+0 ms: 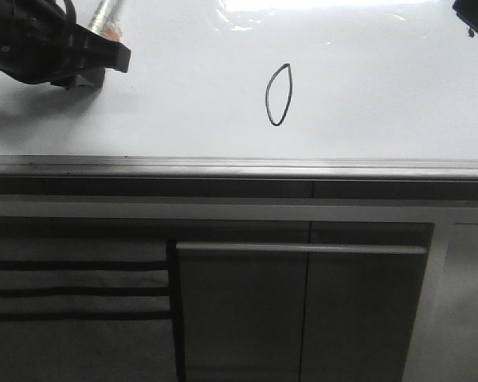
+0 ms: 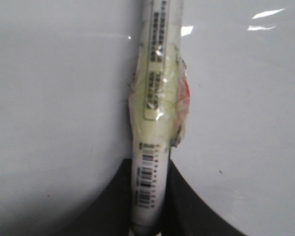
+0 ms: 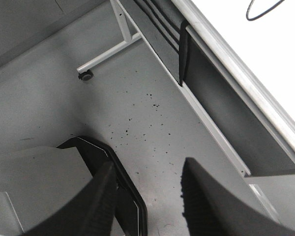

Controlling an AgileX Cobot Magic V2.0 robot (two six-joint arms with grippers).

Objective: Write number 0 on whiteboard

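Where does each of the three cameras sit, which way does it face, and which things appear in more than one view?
Front view: looks forward over the whiteboard at the number 0; the left claw shows at upper left, a bit of the right arm at upper right.
Left wrist view: on the left arm, close to the board; its claw grips a marker.
Right wrist view: on the right arm, faces the floor beside the board's edge; open right claw.
Shared: the 0 shows in front and right wrist views; the marker in front and left wrist views.
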